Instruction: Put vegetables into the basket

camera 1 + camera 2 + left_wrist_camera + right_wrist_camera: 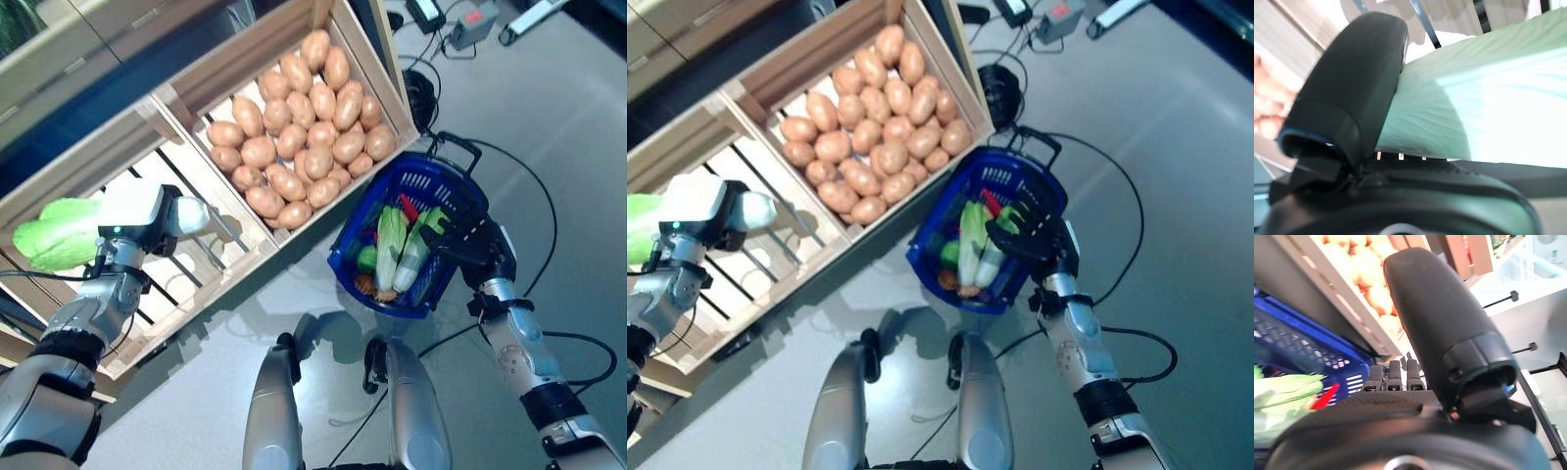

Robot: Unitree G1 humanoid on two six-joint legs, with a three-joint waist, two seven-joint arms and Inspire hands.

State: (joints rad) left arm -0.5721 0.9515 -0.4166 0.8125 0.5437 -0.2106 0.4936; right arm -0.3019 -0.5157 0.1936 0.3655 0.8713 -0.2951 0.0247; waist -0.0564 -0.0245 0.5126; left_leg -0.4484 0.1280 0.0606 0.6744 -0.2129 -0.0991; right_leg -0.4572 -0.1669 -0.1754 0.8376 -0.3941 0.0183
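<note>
My left hand (1352, 103) is curled round a pale green cabbage (54, 235) inside the left wooden crate (196, 294); its thumb presses on the leaf (1474, 98). The blue basket (431, 164) stands on the floor below the potato crate. In it lie long pale green cabbages (390, 245), a red pepper (408, 208), a round green vegetable (366, 258) and a small orange-brown one (364, 286). My right hand (458, 240) rests at the basket's right rim with straight fingers, and holds nothing.
A wooden crate of potatoes (294, 127) stands just left of and above the basket. Black cables (529, 186) loop on the grey floor to the right. Power adapters (470, 24) lie at the top right.
</note>
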